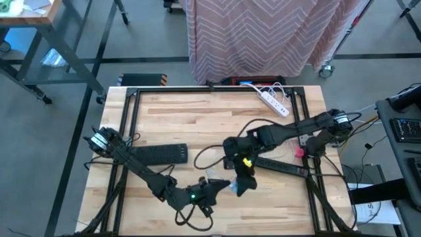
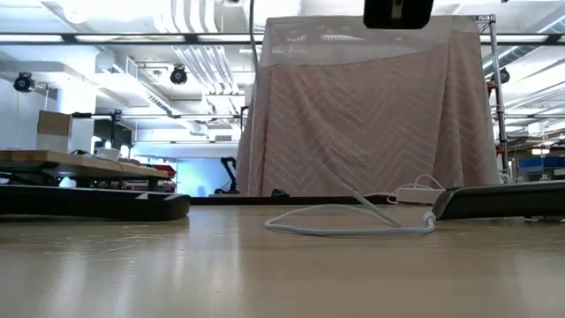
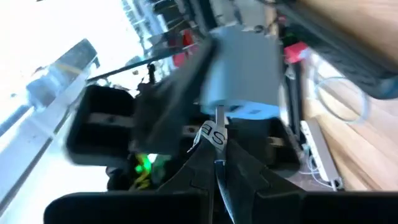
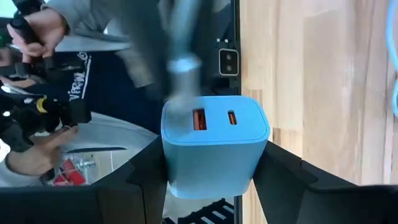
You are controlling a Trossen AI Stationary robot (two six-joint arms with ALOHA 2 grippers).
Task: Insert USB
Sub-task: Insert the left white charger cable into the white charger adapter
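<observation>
A light-blue USB charger block (image 4: 214, 143) shows its face with an orange port (image 4: 199, 118) and a smaller port (image 4: 231, 117). My right gripper (image 4: 214, 171) is shut on it over the table's near middle (image 1: 242, 179). My left gripper (image 3: 216, 163) is shut on a USB cable's plug end. It faces the right gripper from the left (image 1: 217, 187). The silver plug (image 4: 181, 65) hovers, blurred, just off the orange port. In the left wrist view the charger (image 3: 239, 68) is right in front of the plug tip (image 3: 219, 115). My left gripper pinches the cable just behind its plug, at a white label (image 3: 214, 134), between its two fingers. The thin metal plug sticks out past the fingertips toward the charger, clear of the table. My right gripper pinches the charger's body by two opposite sides (image 4: 166, 162), one finger on each. The port face points away from the wrist. The block is lifted clear of the table.
A black power strip (image 1: 158, 155) lies left of centre and another (image 1: 279, 164) under the right arm. A white power strip (image 1: 273, 102) sits at the far edge. A loose cable loop (image 2: 353, 225) lies mid-table. A person's hands (image 4: 37, 28) show beyond the table.
</observation>
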